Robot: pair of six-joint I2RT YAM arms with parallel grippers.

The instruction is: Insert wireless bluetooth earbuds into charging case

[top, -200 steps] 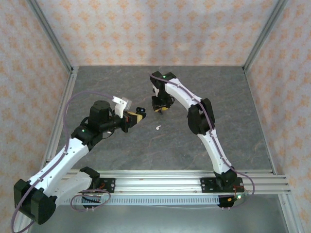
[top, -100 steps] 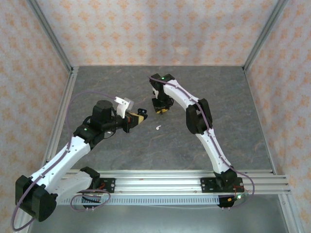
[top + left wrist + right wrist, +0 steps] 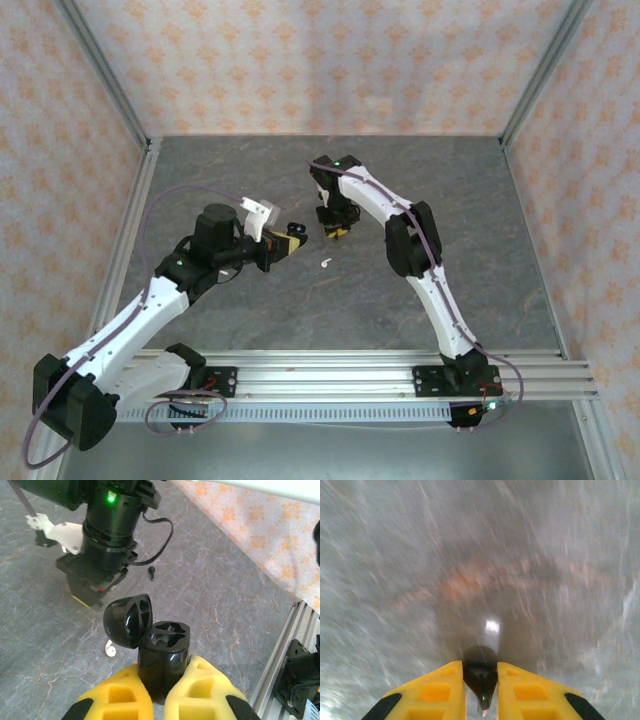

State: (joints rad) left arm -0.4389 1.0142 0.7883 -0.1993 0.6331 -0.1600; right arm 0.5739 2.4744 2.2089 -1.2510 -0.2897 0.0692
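Pinches tighter than a second ago with right claw [image 3: 480, 667] on black earbud [image 3: 480, 680], over the counter [image 3: 480, 220]. Clamps open black case [image 3: 167, 640] in left claw [image 3: 165, 672], now nearer. Risks squeezing the slick bud out sideways, or missing its socket.

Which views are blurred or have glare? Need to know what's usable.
Right wrist: table smeared by motion blur, with one bright glare spot; the black earbud in the right pincer is sharp. Left wrist: crisp on the open black charging case; green LED flares slightly. Top external: even light, soft shadows, no blur.
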